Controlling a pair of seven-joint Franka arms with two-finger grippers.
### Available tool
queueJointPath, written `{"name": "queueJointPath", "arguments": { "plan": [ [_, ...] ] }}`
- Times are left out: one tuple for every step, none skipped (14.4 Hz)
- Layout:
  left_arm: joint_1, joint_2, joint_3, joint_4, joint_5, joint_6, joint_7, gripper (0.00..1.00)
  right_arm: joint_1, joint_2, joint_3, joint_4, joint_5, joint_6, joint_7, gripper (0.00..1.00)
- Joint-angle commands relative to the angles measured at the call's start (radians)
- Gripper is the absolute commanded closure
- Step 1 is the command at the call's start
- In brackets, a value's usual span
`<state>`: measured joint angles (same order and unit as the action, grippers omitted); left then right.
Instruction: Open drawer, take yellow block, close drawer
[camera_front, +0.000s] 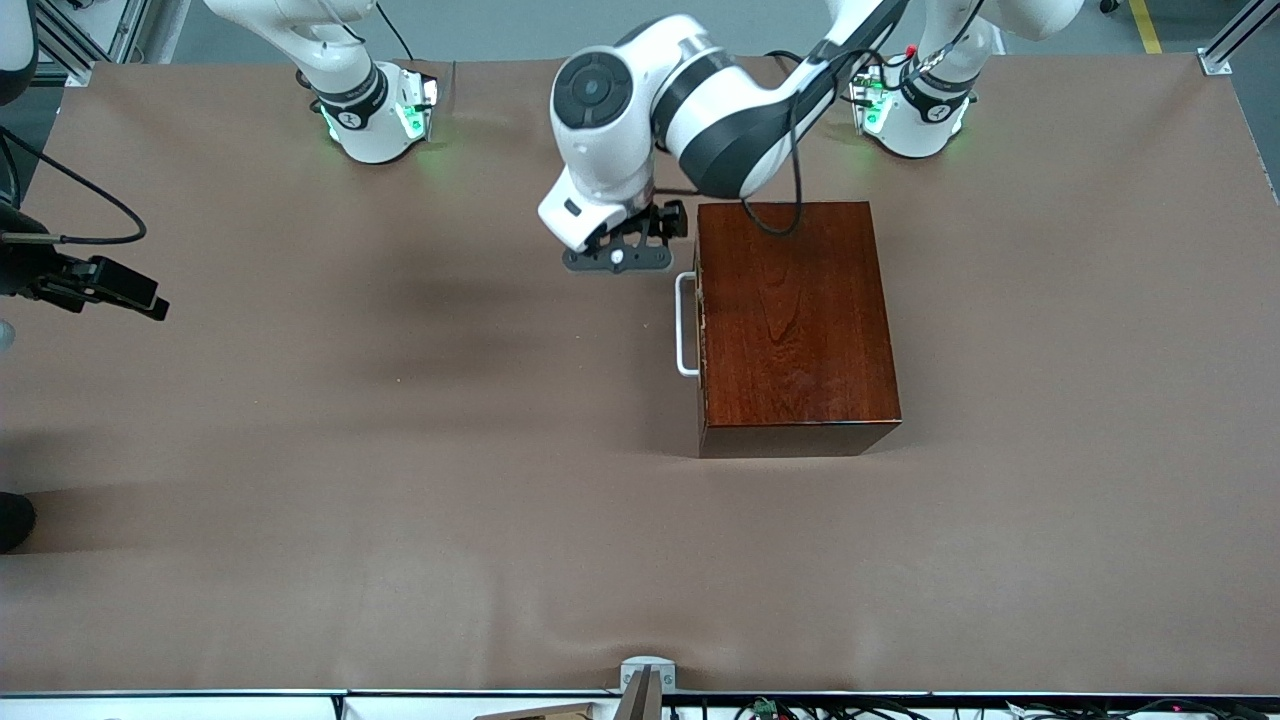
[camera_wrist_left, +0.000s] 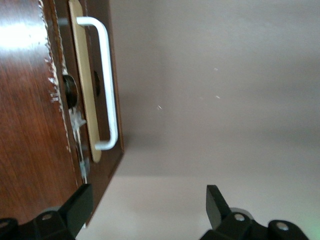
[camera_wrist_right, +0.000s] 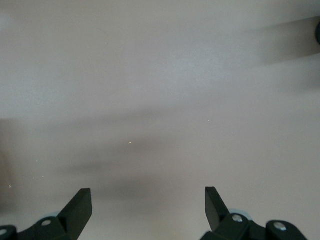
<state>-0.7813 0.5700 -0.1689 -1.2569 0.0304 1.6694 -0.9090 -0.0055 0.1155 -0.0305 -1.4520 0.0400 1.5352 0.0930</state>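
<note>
You see the drawer shut, right of frame centre, its white handle facing frame left. Beside it, your left gripper hangs spread wide and empty. Your right gripper waits, also wide, at the left edge.

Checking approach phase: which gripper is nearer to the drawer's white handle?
Left. The left gripper, open, hangs over the table beside the wooden box, close to the handle of the shut drawer. The right gripper, open, waits at the right arm's end.
</note>
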Motion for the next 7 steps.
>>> {"name": "queueJointPath", "arguments": {
  "plan": [
    [-0.052,0.054,0.045,0.033,0.075,-0.004,-0.001,0.00,0.001,0.004,-0.003,0.009,0.001,-0.007,0.002,0.00],
    [-0.052,0.065,0.046,0.033,0.081,-0.004,-0.002,0.00,-0.001,0.006,-0.003,0.009,0.001,-0.007,0.002,0.00],
    [-0.052,0.080,0.048,0.033,0.085,-0.004,-0.002,0.00,-0.001,0.006,-0.002,0.009,0.001,-0.007,0.002,0.00],
    [-0.052,0.090,0.048,0.033,0.101,-0.004,-0.001,0.00,-0.001,0.006,-0.002,0.009,0.001,-0.007,0.002,0.00],
    [-0.052,0.103,0.048,0.033,0.127,-0.004,0.001,0.00,-0.002,0.006,-0.002,0.009,0.001,-0.007,0.002,0.00],
    [-0.053,0.116,0.048,0.033,0.156,-0.004,0.001,0.00,-0.002,0.006,-0.002,0.007,0.001,-0.007,0.002,0.00],
    [-0.055,0.129,0.046,0.031,0.176,-0.004,0.001,0.00,-0.002,0.006,-0.003,0.009,0.001,-0.007,0.002,0.00]
  ]
}}
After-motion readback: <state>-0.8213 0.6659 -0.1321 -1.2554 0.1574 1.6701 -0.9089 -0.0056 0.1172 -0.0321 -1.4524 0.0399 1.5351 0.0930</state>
